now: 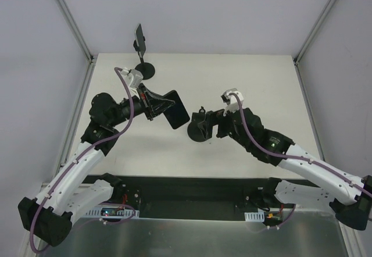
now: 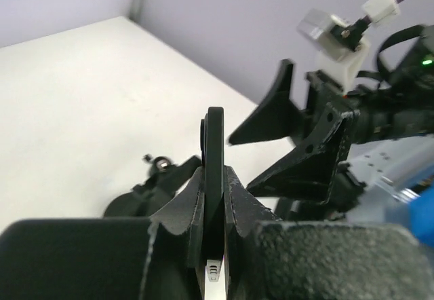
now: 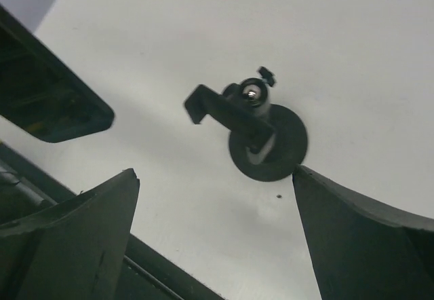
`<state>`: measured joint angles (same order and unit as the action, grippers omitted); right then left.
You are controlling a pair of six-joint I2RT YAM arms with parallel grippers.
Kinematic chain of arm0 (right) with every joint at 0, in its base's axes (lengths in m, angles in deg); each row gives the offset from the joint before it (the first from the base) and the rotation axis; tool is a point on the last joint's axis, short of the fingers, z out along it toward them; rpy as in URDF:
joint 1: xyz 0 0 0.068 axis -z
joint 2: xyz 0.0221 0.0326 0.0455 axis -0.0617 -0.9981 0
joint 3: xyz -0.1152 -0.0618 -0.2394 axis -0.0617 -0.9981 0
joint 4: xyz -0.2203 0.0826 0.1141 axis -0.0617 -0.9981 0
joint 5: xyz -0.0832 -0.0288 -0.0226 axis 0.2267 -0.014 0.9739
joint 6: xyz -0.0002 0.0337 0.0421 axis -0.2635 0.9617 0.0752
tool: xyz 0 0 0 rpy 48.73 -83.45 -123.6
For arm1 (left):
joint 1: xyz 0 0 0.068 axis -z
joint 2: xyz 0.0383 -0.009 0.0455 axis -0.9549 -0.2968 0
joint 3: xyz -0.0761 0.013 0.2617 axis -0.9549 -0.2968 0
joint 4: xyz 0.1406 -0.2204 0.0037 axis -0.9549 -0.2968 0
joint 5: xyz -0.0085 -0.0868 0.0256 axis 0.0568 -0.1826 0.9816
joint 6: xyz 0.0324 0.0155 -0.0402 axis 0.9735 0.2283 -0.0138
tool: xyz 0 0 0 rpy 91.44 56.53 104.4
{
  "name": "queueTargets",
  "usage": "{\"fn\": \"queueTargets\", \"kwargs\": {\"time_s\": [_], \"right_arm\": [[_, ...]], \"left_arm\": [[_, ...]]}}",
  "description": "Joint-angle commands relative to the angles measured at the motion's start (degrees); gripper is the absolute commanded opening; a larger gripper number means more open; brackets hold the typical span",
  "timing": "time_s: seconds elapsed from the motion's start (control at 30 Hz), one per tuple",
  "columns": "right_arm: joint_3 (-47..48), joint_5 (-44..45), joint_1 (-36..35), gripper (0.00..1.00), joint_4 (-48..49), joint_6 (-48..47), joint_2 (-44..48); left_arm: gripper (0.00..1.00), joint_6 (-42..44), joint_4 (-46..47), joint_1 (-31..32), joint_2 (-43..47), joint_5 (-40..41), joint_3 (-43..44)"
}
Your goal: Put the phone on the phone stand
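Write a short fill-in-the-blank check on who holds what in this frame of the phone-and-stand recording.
1. The gripper clamping the phone belongs to the ___ arm.
2. The right gripper hangs above the phone stand with its fingers ___.
3. Seen from the right wrist camera, the phone stand's base is ___ in shape.
Missing words: left; open; round.

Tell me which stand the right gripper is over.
The near stand mid-table, below the open right gripper; the other stand is at the far edge.
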<state>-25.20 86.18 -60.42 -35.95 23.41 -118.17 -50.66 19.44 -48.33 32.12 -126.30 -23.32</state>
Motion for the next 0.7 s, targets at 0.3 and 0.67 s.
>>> {"fn": "queueTargets", "kwargs": {"time_s": [0.3, 0.67], "right_arm": [[17.9, 10.1, 1.6, 0.82, -27.7, 7.9, -14.5], [19.1, 14.7, 1.7, 0.46, -24.1, 8.4, -22.5]], "left_arm": [[0.0, 10.4, -10.3, 0.3, 3.1, 14.6, 2.7], [0.0, 10.5, -10.4, 0.3, 3.1, 13.6, 3.1]]}}
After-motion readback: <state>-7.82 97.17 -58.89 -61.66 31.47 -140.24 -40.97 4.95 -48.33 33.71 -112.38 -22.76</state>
